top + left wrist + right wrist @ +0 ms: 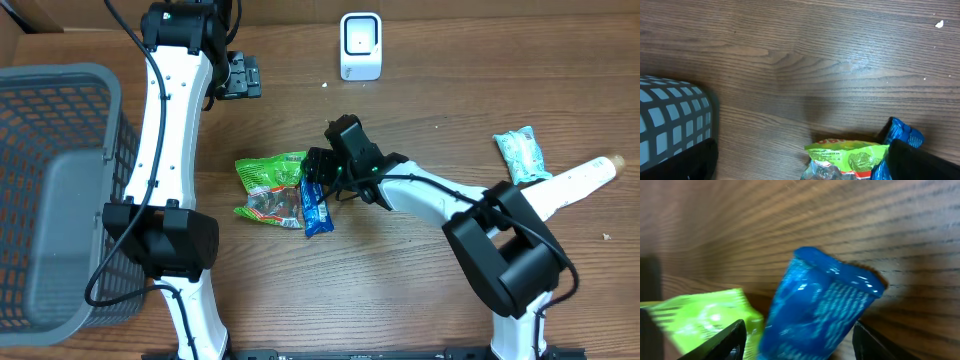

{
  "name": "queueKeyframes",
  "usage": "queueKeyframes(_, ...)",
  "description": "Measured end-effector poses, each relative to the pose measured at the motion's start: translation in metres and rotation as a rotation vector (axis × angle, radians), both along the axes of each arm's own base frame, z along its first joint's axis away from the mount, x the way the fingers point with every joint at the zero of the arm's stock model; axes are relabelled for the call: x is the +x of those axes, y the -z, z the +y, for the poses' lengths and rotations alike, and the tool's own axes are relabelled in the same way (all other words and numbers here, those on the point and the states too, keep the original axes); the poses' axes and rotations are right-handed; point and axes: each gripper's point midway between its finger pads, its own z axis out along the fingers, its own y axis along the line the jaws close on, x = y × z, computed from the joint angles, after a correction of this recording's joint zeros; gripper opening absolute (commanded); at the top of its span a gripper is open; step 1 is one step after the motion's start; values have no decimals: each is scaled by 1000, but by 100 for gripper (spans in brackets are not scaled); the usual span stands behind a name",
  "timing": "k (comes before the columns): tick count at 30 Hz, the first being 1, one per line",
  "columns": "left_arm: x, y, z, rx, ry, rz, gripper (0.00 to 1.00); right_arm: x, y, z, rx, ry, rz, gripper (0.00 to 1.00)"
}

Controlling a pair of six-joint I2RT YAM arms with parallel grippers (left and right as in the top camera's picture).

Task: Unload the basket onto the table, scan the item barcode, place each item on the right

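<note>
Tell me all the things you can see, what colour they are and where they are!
basket: one, grey, left edge of the table
scanner: one, white, top middle
green packet: one, green, middle of the table
blue packet: one, blue, against the green packet's right side
pale packet: one, pale green and white, right side
table: one, brown wood, under everything
left gripper: one, black, open, left of the scanner
right gripper: one, black, open, jaws either side of the blue packet

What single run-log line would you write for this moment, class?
phase: grasp approach | right tool: open, straddling blue snack packet | left tool: open, empty | barcode scanner: untouched
</note>
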Motion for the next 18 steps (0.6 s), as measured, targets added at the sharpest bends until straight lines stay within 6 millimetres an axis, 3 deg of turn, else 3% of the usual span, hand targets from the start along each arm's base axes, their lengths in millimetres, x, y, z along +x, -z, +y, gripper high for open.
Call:
queueKeyframes(9,0,0,0,0,0,0,100,3,7,-19,-13,73,84,43)
queueKeyframes(10,0,0,0,0,0,0,99,2,8,-20,-15,76,92,38)
queueKeyframes(12,0,0,0,0,0,0,100,0,9,-20,-18,77,101,16)
queueKeyframes(14,0,0,0,0,0,0,100,0,9,-20,-9,89,115,4)
queueKeyframes(18,0,0,0,0,0,0,100,1,8,-24,5,122,153,4)
